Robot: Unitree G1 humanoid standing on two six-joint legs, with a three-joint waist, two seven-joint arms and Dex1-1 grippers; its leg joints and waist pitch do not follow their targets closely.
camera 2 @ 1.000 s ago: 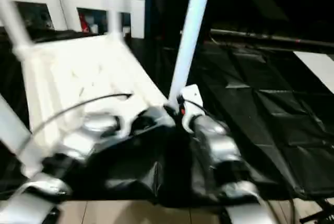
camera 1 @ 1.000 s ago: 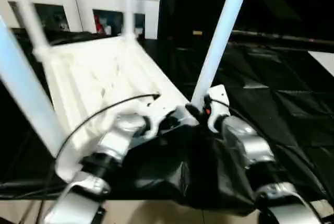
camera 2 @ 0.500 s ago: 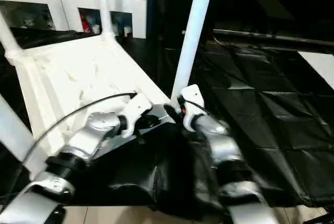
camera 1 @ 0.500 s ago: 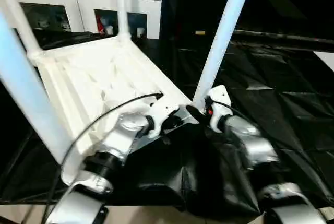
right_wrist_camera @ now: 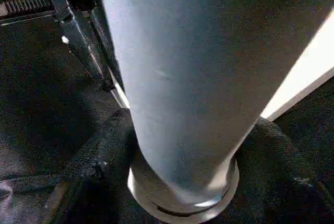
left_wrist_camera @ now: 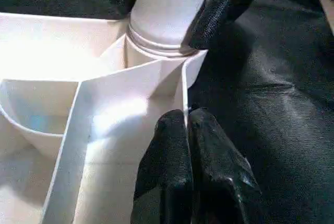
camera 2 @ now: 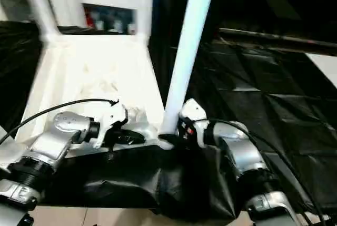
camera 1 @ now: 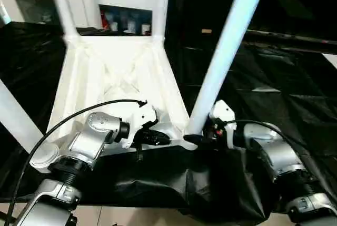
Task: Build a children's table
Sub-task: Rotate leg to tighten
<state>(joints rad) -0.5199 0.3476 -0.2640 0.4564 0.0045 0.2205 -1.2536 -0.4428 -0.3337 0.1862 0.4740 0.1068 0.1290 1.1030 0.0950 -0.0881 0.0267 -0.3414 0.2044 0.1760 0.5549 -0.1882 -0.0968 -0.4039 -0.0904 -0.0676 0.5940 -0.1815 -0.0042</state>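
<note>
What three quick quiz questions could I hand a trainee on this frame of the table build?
1. True or false: the left tool is shut, its tips at a rib of the upturned tabletop.
2. What does the right tool straddle? A) a glass door B) the base of the near leg C) a cable
3. How many legs stand up from the tabletop's corners in the head views?

Key: 1 true; 2 B, one finger sits on each side of the leg just above its corner socket; 3 four.
</note>
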